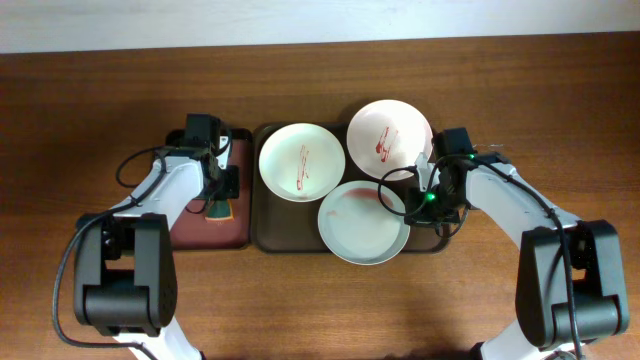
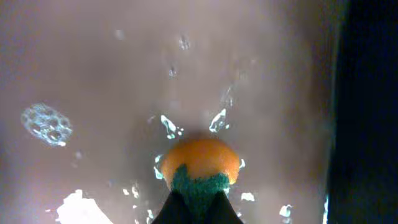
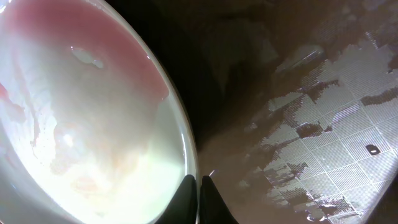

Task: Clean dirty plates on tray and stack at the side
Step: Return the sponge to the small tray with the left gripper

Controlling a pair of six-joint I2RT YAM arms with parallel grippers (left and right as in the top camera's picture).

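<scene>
Three plates lie on the dark brown tray [image 1: 257, 205]. A white plate [image 1: 302, 161] with red smears is at the left. A second smeared white plate [image 1: 389, 132] is at the back right. A pale mint-green plate [image 1: 362, 221] lies at the front, with a faint pink smear. My right gripper [image 1: 426, 196] is shut on this plate's right rim; the wrist view shows the fingers [image 3: 198, 185] pinching the rim of the plate [image 3: 93, 124]. My left gripper [image 1: 216, 197] is over the maroon tray, shut on an orange and green sponge [image 2: 198, 165].
The narrower black-rimmed tray with a maroon inside [image 1: 195, 232] lies left of the brown tray. Its wet surface [image 2: 124, 74] fills the left wrist view. Bare wooden table [image 1: 320, 310] lies in front and to both sides.
</scene>
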